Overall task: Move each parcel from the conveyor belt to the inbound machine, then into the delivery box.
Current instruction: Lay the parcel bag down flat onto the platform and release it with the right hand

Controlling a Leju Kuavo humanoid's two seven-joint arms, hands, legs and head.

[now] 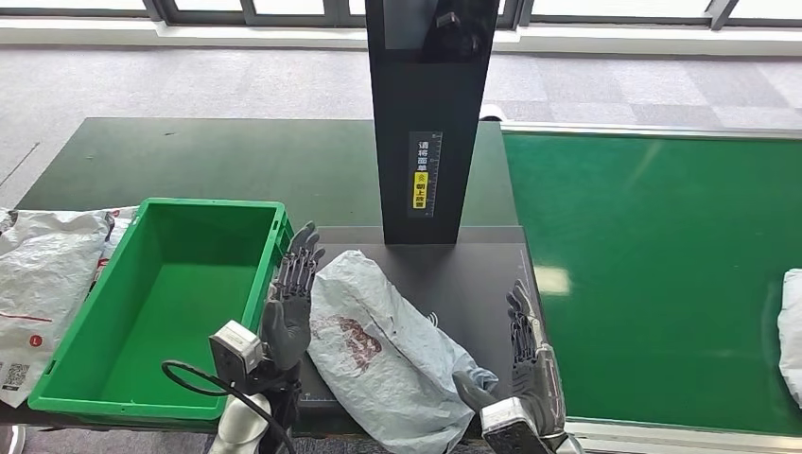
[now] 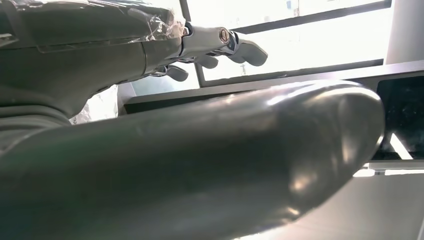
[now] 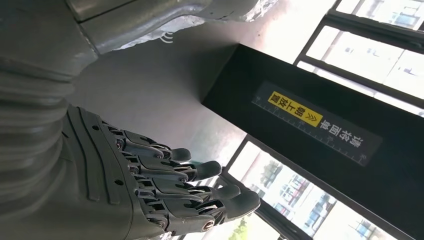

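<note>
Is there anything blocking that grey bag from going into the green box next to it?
Only the robot's own left hand, which stands between the grey parcel and the green box, right by the box's near wall. The box looks empty inside.

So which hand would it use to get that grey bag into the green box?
Probably the left hand. It stands open between the grey parcel and the green box, right by the box's wall. The right hand, also open, is at the parcel's far end, further from the box; it may help lift.
</note>
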